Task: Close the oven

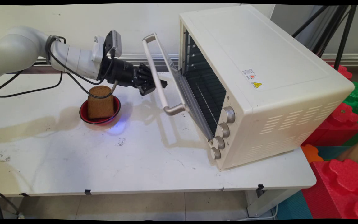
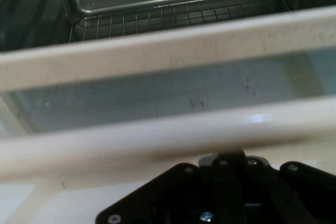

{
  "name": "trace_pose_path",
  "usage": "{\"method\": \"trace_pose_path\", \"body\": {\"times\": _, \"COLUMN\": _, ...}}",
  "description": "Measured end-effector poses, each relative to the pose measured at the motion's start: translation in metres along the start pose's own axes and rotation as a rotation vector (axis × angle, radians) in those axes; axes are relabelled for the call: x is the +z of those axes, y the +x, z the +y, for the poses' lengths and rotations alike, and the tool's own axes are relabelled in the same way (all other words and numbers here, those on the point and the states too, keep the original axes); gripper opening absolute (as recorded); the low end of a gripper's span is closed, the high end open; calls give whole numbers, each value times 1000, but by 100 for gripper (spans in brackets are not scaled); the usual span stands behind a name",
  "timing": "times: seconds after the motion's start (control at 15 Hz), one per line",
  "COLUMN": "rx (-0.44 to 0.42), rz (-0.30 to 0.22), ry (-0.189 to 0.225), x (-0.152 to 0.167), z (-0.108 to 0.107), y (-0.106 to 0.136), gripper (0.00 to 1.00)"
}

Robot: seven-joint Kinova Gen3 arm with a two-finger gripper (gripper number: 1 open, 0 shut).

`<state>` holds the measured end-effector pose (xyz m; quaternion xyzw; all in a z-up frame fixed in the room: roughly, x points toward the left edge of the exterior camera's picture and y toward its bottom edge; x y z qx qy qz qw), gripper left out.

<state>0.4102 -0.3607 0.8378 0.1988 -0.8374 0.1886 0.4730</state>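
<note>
**Gripper at the oven door handle, door partly open**

Starting at your left, a red bowl (image 1: 100, 114) sits on the white table (image 1: 135, 161) with a brown block of bread (image 1: 100, 102) standing upright in it. Just right of and above the bowl, your gripper (image 1: 154, 84) reaches slanting down toward the oven door's handle (image 1: 155, 74). Its fingers are on the bar, one showing on the far side of it, so it looks closed on the handle. In the hand view the bar (image 2: 168, 135) crosses right above the linkage. Further right, the glass door (image 1: 179, 84) hangs tilted, partly open. Behind it the cream toaster oven (image 1: 259, 77) shows a wire rack (image 1: 207, 93) and four knobs (image 1: 222, 133).
</note>
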Motion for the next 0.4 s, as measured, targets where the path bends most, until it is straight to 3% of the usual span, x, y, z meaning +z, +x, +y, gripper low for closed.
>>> {"method": "trace_pose_path", "body": {"times": 0.4, "rx": 17, "rz": -9, "ry": -1, "x": -3, "z": 0, "y": -3, "gripper": 0}}
